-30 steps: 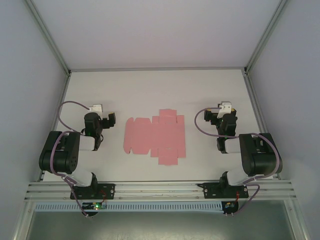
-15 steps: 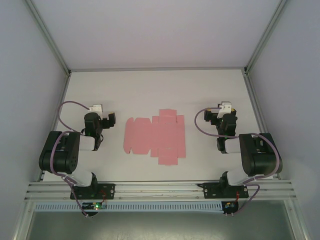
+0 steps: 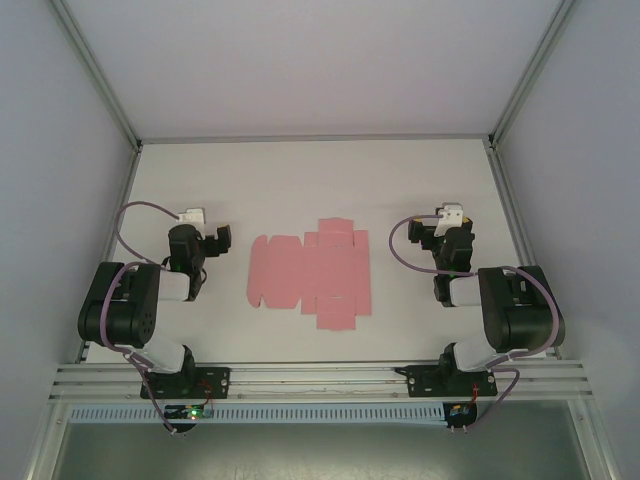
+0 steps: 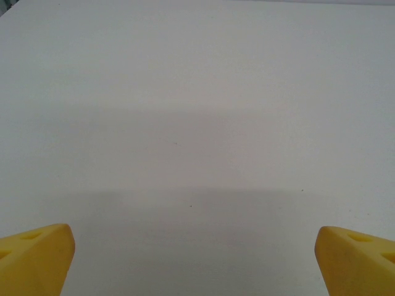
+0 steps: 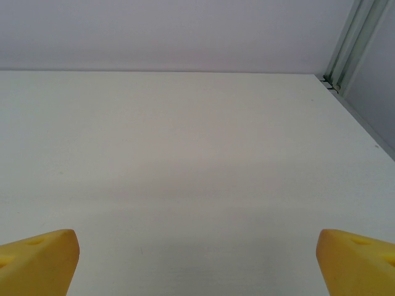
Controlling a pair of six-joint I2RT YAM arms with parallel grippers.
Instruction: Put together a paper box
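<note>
Paper box (image 3: 310,280) is a flat pink die-cut sheet, unfolded, lying on the table (image 3: 300,180) about mid-width and nearer the near edge than the far one, with flaps sticking out toward both the far and near edges and creases showing faintly. We see it between the two arms and touching neither. Left pincer (image 4: 197,259) is spread wide, yellow fingertips (image 4: 34,256) at the frame corners, nothing between them, just bare table ahead. Right pincer (image 5: 197,262) is the same, gaping and empty, looking toward the far right corner of the table. We judge nothing is folded yet, so the step in hand is reaching in for the first flap. To do it well we would bring both arms inward toward the sheet, one from each side, and press one pincer down on the middle panel so the card cannot skate. The other should come in low at a flap's outer edge, get one finger under it, and swing it up along the crease rather than pinching mid-panel. Thin card lying flat gives little to grab, so go slowly and avoid denting it
</note>
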